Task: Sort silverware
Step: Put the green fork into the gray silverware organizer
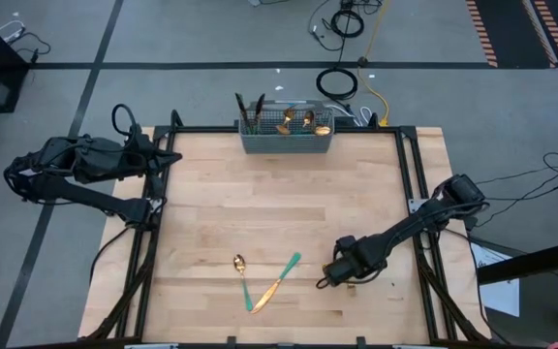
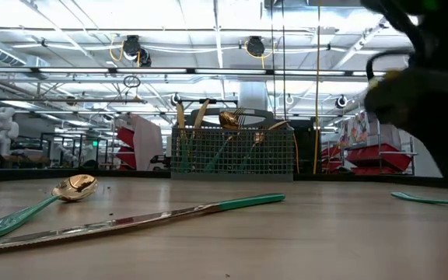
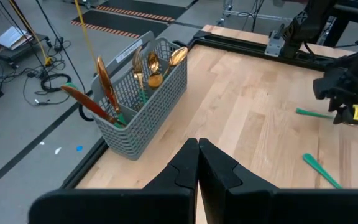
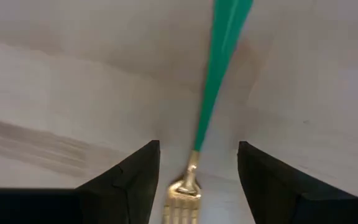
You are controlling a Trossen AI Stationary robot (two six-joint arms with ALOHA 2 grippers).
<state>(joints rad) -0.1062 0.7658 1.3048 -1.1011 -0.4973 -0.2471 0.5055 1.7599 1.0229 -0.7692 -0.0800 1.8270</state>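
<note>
Looks like a robotics lab or workshop

Taped grey floor [image 1: 211,39], loose cables [image 1: 342,24], ceiling trusses [image 2: 208,54] and red bins [image 2: 376,159] behind.

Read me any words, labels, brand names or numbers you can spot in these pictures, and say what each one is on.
No text can be read in any view.
Yellow tag on the right pincer: too blurred to read, if it carries print at all.
Red banners in the room behind the table: too small to read.
The wire-mesh basket, the silverware and the table show no markings.
</note>
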